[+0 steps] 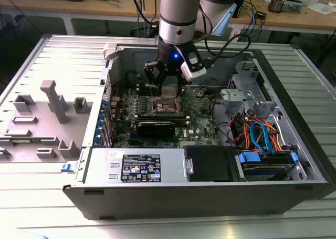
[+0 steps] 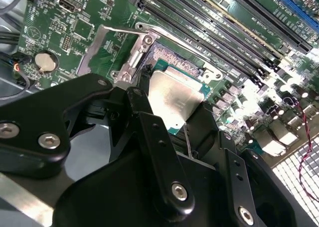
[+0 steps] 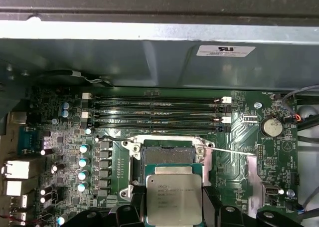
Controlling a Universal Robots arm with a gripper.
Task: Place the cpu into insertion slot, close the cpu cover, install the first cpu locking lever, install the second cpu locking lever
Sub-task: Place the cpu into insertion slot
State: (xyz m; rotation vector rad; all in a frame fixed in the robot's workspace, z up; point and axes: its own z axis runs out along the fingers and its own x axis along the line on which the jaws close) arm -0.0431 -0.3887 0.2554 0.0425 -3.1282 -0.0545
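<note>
Ribbed grey metal bench (image 1: 31, 197), opened black computer tower (image 1: 210, 197), green motherboard (image 3: 239, 132) inside.
Black two-finger gripper (image 3: 174, 209) clenched on opposite edges of flat square silver-topped cpu (image 3: 174, 197); chip is held above dark, metal-rimmed insertion slot (image 3: 167, 155), not seated, tilted in the second wrist view.

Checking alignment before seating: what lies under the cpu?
Part of the insertion slot shows beyond the cpu, on the green motherboard; whatever lies directly beneath the chip is covered.
</note>
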